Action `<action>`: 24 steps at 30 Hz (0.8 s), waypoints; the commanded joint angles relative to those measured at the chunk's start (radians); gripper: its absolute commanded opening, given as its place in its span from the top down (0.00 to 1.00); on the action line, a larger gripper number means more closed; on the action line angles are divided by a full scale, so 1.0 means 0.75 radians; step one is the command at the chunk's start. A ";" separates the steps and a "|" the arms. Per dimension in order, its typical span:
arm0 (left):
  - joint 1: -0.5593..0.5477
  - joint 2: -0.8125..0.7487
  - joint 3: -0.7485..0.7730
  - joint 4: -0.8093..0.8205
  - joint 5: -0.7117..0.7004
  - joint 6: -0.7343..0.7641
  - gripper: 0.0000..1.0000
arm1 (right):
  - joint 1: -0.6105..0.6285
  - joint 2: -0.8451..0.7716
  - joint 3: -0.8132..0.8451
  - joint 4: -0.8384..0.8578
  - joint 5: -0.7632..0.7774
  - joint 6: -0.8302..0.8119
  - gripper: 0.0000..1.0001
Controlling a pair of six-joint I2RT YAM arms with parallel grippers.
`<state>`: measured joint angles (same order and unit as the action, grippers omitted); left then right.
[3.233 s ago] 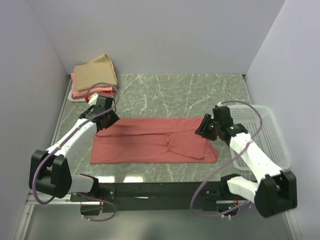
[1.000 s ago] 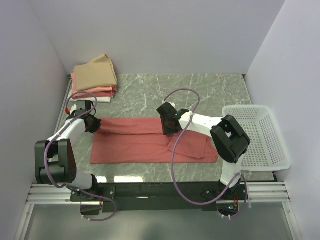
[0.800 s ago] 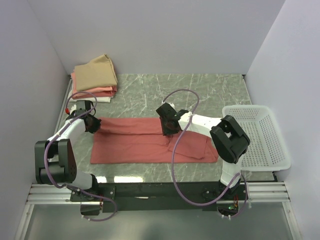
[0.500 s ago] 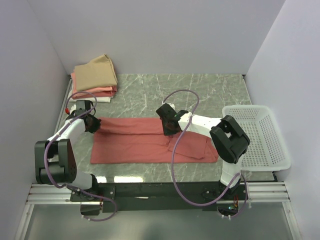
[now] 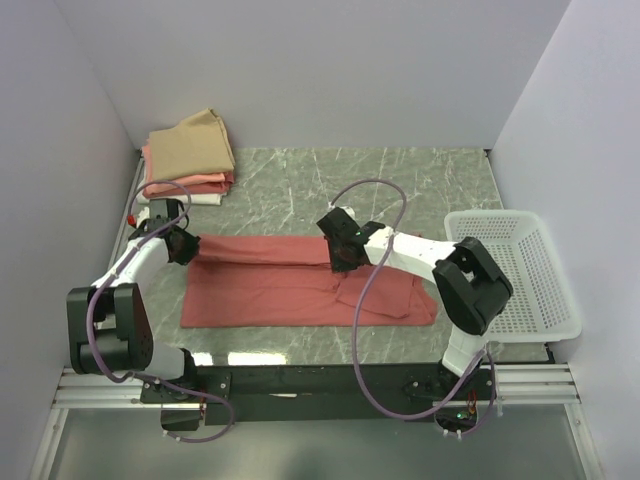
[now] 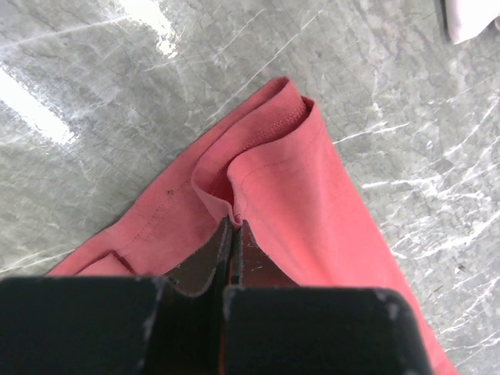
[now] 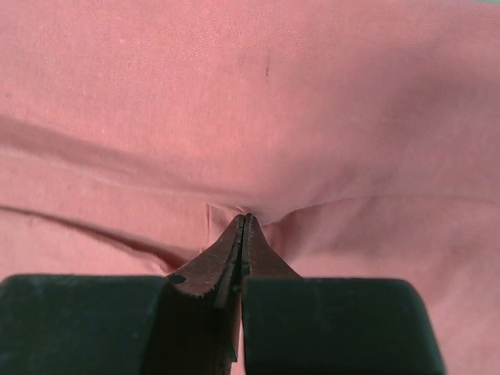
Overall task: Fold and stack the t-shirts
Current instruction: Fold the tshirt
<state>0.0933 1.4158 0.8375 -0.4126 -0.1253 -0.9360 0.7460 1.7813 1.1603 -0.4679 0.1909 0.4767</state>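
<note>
Top external view: at ten o'clock on the table [image 5: 400,180] lies the stack [image 5: 192,150], tan on top with pink and white under it. It is tucked into the far corner, probably to keep it out of the folding.

The red shirt [image 5: 300,285] lies flat in the middle as a long band running from nine to three o'clock. It is not yet on the stack.

The left gripper [image 5: 183,247] sits at the band's ten o'clock corner. In its wrist view the jaws are pressed together on a small ridge of cloth just inside the stitched hem. Gripping there means the corner comes up with the hem instead of slipping out.

The right gripper [image 5: 343,262] is on the inner fold line, short of the far edge, about halfway along. Its wrist view shows the jaws fully closed on a thin pleat, with creases running into the tips.

With one hold at the corner and one at mid-length, the left half could be lifted as a taut sheet. I judge this to be the setup for the next fold. Neither pinch has raised the cloth much.

The basket [image 5: 520,270] stands at three o'clock, just beside the right arm and apart from the red shirt.
</note>
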 commanded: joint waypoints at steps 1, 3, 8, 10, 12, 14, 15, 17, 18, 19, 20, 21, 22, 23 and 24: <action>0.015 -0.061 0.068 -0.021 -0.023 0.031 0.99 | 0.008 -0.111 -0.025 -0.041 -0.005 -0.020 1.00; 0.019 -0.072 0.066 -0.025 -0.025 0.033 0.99 | 0.008 -0.123 -0.037 -0.045 -0.025 -0.024 1.00; 0.031 -0.082 0.049 -0.031 -0.027 0.031 0.99 | 0.008 -0.162 -0.070 -0.039 -0.081 -0.030 1.00; 0.037 -0.080 0.033 -0.027 -0.027 0.031 0.99 | 0.008 -0.170 -0.089 -0.035 -0.099 -0.032 1.00; 0.039 -0.080 0.021 -0.029 -0.019 0.025 0.99 | 0.008 -0.172 -0.107 -0.035 -0.103 -0.032 1.00; 0.039 -0.086 -0.006 -0.025 -0.019 0.013 0.99 | 0.008 -0.168 -0.127 -0.016 -0.107 -0.034 1.00; 0.041 -0.090 -0.020 -0.021 -0.023 0.006 0.99 | 0.008 -0.162 -0.146 -0.010 -0.113 -0.034 1.00; 0.041 -0.100 -0.057 -0.012 -0.027 -0.008 0.99 | 0.006 -0.146 -0.154 0.004 -0.132 -0.030 1.00; 0.039 -0.106 -0.069 -0.010 -0.029 -0.012 0.99 | 0.008 -0.140 -0.160 0.006 -0.136 -0.032 1.00; 0.039 -0.108 -0.098 -0.002 -0.021 -0.014 0.99 | 0.008 -0.129 -0.160 0.014 -0.148 -0.026 1.00; 0.041 -0.116 -0.110 0.012 -0.019 -0.016 0.99 | 0.008 -0.125 -0.160 0.020 -0.150 -0.026 0.98; 0.039 -0.123 -0.123 0.016 -0.019 -0.020 0.96 | 0.006 -0.121 -0.156 0.025 -0.156 -0.026 0.95; 0.041 -0.129 -0.145 0.022 -0.023 -0.022 0.91 | 0.008 -0.123 -0.152 0.029 -0.162 -0.022 0.87; 0.041 -0.141 -0.153 0.028 -0.027 -0.022 0.90 | 0.008 -0.127 -0.148 0.037 -0.177 -0.022 0.83; 0.041 -0.147 -0.161 0.031 -0.033 -0.024 0.87 | 0.006 -0.135 -0.146 0.043 -0.185 -0.020 0.78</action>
<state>0.1162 1.3514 0.7307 -0.4271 -0.1287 -0.9451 0.7464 1.6920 1.0458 -0.4561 0.0757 0.4660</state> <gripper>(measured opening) 0.116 0.183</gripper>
